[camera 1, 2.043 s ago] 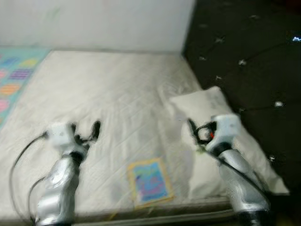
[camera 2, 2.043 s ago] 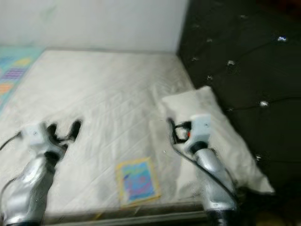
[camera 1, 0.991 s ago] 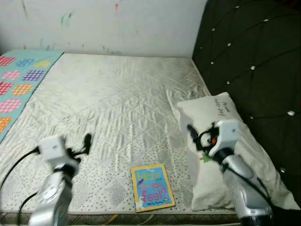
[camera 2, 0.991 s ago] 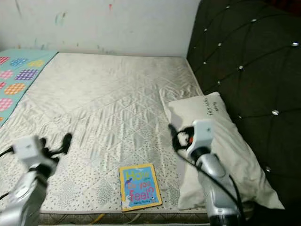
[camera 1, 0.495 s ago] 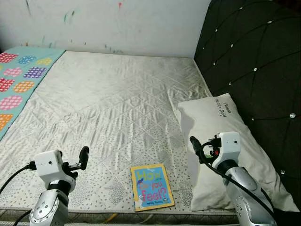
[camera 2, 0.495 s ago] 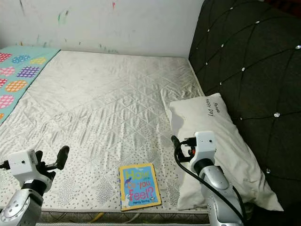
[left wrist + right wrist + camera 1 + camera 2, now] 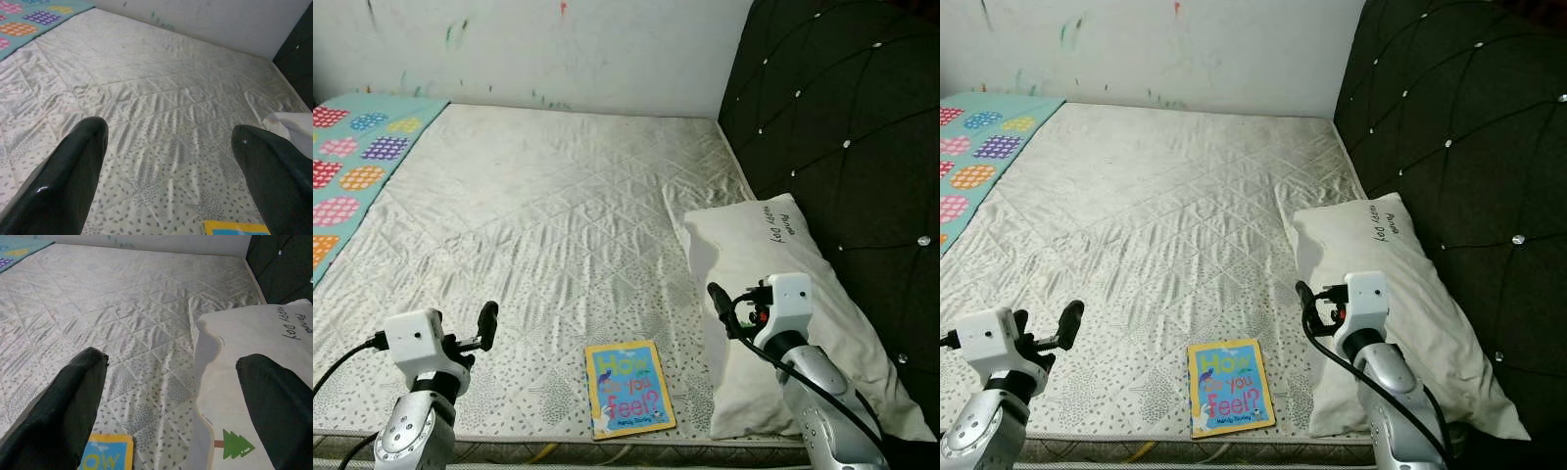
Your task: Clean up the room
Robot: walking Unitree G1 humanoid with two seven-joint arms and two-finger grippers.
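Note:
A yellow-edged blue children's book [image 7: 628, 389] lies flat near the front edge of the bare quilted mattress [image 7: 558, 215]. To its right a white pillow [image 7: 783, 284] with handwriting and a small green tree print lies along the headboard. My left gripper [image 7: 487, 323] hovers open over the mattress, left of the book, with nothing between its fingers [image 7: 73, 166]. My right gripper [image 7: 717, 299] hovers open at the pillow's left edge, up and to the right of the book. In the right wrist view the book's corner [image 7: 105, 453] and the pillow [image 7: 244, 352] lie below the spread fingers.
A black tufted headboard [image 7: 842, 117] rises along the right side. A turquoise sheet with coloured dotted circles [image 7: 352, 166] covers the far left. A white wall with paint marks [image 7: 538, 49] stands behind the bed. The mattress's front edge [image 7: 607, 450] is close below.
The view was blurred and shifting two seconds ago and is now steady. Both arms have sunk a little lower in the picture. Book and pillow lie as before.

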